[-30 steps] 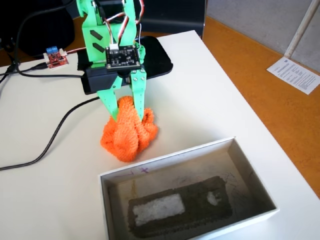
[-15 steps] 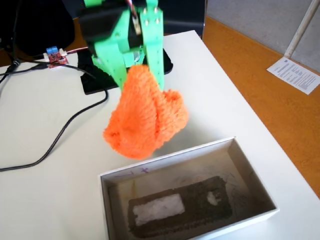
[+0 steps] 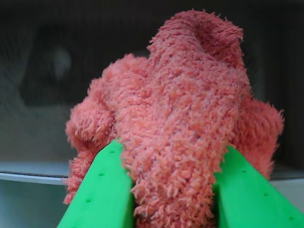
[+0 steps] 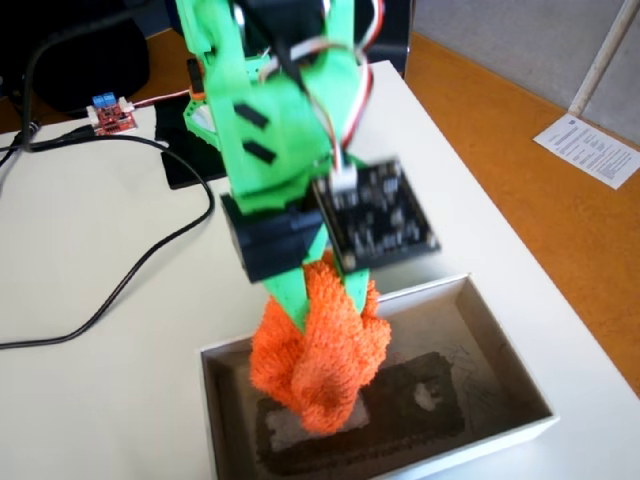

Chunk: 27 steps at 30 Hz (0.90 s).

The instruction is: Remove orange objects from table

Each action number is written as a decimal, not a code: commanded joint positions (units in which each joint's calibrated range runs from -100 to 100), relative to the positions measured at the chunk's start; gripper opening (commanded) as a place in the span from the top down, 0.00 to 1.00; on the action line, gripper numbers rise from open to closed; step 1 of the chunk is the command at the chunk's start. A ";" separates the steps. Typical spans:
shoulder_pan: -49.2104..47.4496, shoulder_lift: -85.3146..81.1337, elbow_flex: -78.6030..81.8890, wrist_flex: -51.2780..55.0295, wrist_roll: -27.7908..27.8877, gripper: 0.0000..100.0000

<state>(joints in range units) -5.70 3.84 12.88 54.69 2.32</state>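
Observation:
My green gripper (image 4: 320, 300) is shut on a fuzzy orange cloth (image 4: 320, 355) and holds it over the open white box (image 4: 500, 330). The cloth hangs down into the box's left half, near or touching the dark bottom. In the wrist view the cloth (image 3: 180, 123) fills the middle of the frame, squeezed between the two green fingers (image 3: 102, 190). The gripper (image 3: 173, 199) tips are hidden in the pile of the cloth.
The box sits at the near edge of the white table (image 4: 100, 340). Black cables (image 4: 150, 250) loop across the table on the left, and a small red circuit board (image 4: 110, 115) lies at the back left. A paper sheet (image 4: 590, 150) lies on the wooden floor to the right.

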 commanded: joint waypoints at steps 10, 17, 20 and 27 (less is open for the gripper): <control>0.63 -1.62 -17.05 1.85 0.59 1.00; 2.85 -3.55 -13.17 -0.01 3.47 1.00; 2.85 -3.46 -12.40 -0.66 3.52 1.00; 1.08 -4.47 -11.14 -2.04 3.66 1.00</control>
<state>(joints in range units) -2.91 3.84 1.55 54.20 5.54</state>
